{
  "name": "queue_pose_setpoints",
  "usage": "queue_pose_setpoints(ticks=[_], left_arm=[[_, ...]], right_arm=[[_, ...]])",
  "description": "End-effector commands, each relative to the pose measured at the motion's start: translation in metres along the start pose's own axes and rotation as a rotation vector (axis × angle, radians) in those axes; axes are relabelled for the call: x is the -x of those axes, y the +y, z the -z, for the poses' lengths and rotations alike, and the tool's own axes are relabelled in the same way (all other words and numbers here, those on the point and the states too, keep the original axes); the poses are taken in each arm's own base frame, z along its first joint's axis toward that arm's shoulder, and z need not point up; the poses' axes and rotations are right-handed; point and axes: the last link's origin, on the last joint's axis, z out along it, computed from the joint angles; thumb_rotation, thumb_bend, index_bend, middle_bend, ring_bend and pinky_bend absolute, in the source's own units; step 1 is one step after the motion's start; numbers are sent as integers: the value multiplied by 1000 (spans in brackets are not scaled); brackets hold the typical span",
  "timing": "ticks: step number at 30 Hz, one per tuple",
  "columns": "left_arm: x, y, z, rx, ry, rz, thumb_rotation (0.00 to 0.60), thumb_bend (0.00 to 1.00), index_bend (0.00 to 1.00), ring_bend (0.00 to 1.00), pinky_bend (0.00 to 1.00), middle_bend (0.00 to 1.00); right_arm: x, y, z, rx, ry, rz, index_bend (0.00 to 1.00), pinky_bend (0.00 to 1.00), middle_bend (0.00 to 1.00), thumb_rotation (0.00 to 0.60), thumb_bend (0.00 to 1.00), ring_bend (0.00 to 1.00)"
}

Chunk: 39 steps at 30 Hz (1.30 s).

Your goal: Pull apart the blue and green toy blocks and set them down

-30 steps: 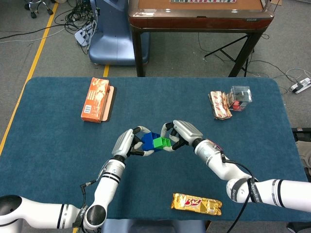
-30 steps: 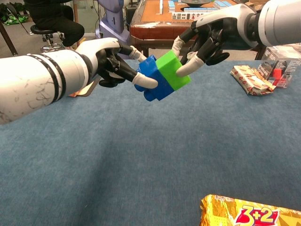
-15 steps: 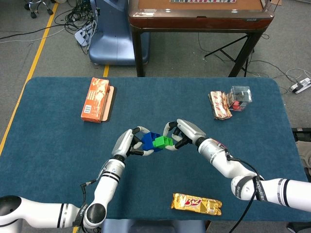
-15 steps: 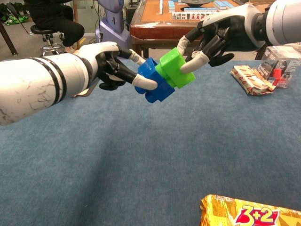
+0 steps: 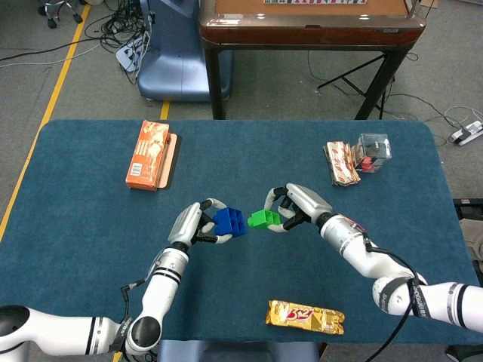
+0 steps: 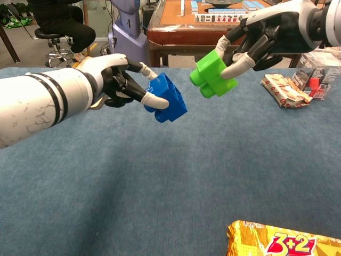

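Fingers of the left hand (image 6: 114,80) clasp the blue plastic toy block (image 6: 167,98): pale fingertips (image 6: 151,100) wrap its near-left face in the chest view, thumb on the upper edge, the block jutting out toward 3 o'clock. Fingers of the right hand (image 6: 266,37) pinch the green plastic toy block (image 6: 211,74) from its 2 o'clock side, one fingertip across the lower right face, another on top; round studs point toward 8 o'clock. Both blocks are held above the blue felt-covered table (image 5: 90,226), apart from one another with a clear gap between, the blue at 9 o'clock of the green (image 5: 264,219) in the head view.

Near edge, 6 o'clock: golden foil snack packet (image 5: 305,317) with red lettering, lying flat.
Far left, 10 o'clock of the blue block (image 5: 229,222): orange cardboard box (image 5: 148,154) resting on a flat tan board (image 5: 172,157).
Far right, 1 o'clock: brown-and-white wrapped packets (image 5: 342,162), touching a clear plastic case (image 5: 373,151) holding something red.
Beyond the table: brown-topped wooden table (image 5: 309,26) on dark legs; blue machine base (image 5: 175,56); cables on grey floor.
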Motion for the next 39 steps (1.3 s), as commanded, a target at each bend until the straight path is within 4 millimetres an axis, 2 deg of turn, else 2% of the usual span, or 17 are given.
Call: queue_pose_setpoints(ticks=[1,6,8,9,11,12,14,16,17,23,27,30,35,39], left_arm=[[-2,-5,0,-9,-1,-13,600,162,630,869,983,1000],[-4,-20,1,-17,9,-156,600,159,615,873,984,1000],[-4,-25,2,-14,15,-218,600,155,527,876,987,1000],[-3,-26,2,-13,14,-237,600,154,474,877,988,1000],[-3,-31,4,-6,18,-321,600,148,261,879,992,1000],[-3,-32,5,-1,24,-351,600,140,202,878,992,1000],[-4,-33,7,13,45,-407,600,98,67,874,992,1000],[-4,-33,10,27,65,-431,600,72,11,869,991,1000],[-4,-33,12,34,74,-437,600,64,1,867,990,1000],[-14,-33,20,63,128,-430,600,52,0,853,984,1000],[-31,-39,23,76,217,-454,600,52,0,824,979,1000],[-47,-46,28,97,306,-478,600,53,13,765,963,979],[-77,-68,42,114,438,-540,600,52,70,682,915,808],[-100,-90,56,96,492,-582,600,52,82,591,837,664]], right_arm=[[-1,6,3,11,0,32,828,1000,1000,600,406,1000],[1,16,5,23,-3,168,821,1000,1000,600,338,1000],[2,19,5,26,-1,229,745,1000,1000,600,275,1000],[3,20,5,27,0,245,666,1000,1000,600,215,1000],[5,23,3,35,2,294,474,1000,1000,600,62,1000],[5,24,3,38,1,306,371,1000,1000,600,16,1000],[6,24,3,42,0,316,200,1000,1000,600,0,1000],[5,24,3,44,0,312,58,1000,1000,600,0,1000],[5,24,4,44,0,308,23,1000,1000,600,0,1000],[-5,25,13,36,27,284,0,1000,938,600,0,1000],[-20,32,24,43,82,294,0,992,836,600,0,974],[-31,41,33,59,143,318,0,907,719,600,0,858],[-49,63,52,107,252,393,33,676,517,600,0,597],[-57,83,67,147,315,465,70,527,406,600,0,451]])
